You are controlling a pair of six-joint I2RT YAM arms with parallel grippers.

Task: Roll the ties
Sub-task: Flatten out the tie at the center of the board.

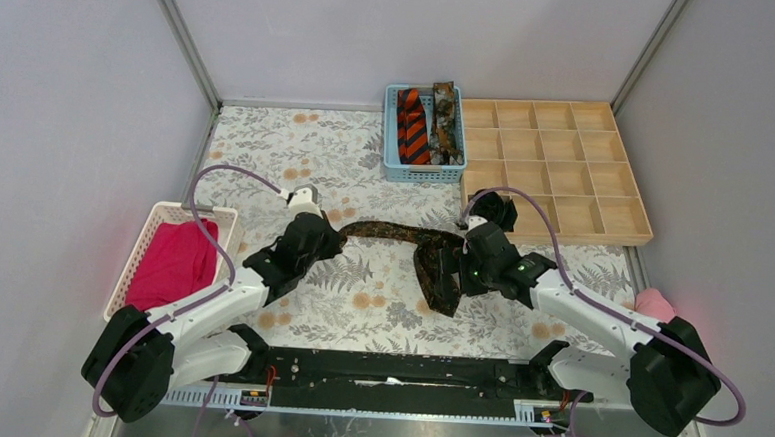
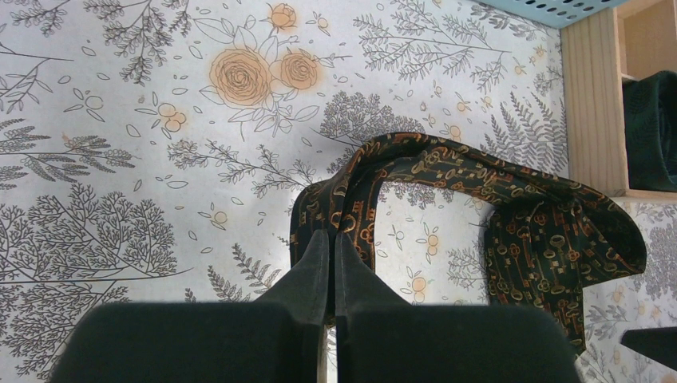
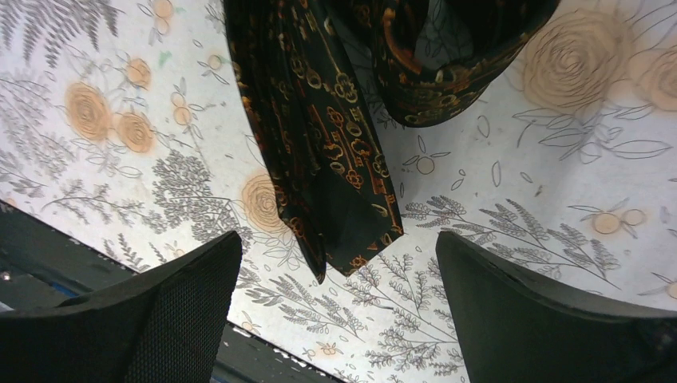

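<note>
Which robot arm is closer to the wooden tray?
Right. The right gripper sits just in front of the wooden tray, by its near-left corner; the left gripper is farther left, pinching the tie.

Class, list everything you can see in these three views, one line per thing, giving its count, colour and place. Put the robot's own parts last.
patterned tie: one, dark brown with orange print, mid-table, between the arms
striped tie: one, orange and black, in the blue basket
mottled tie: one, brown, in the blue basket
dark fabric bundle: one, blackish, in a tray compartment; perhaps a tie
blue basket: one, light blue, far centre
wooden tray: one, pale wood, far right
white basket: one, white, left
magenta cloth: one, in the white basket
pink cloth: one, right edge
table cover: one, floral grey and orange
left end effector: one, black, shut on the patterned tie
right end effector: one, black, open above the tie's wide end
</note>
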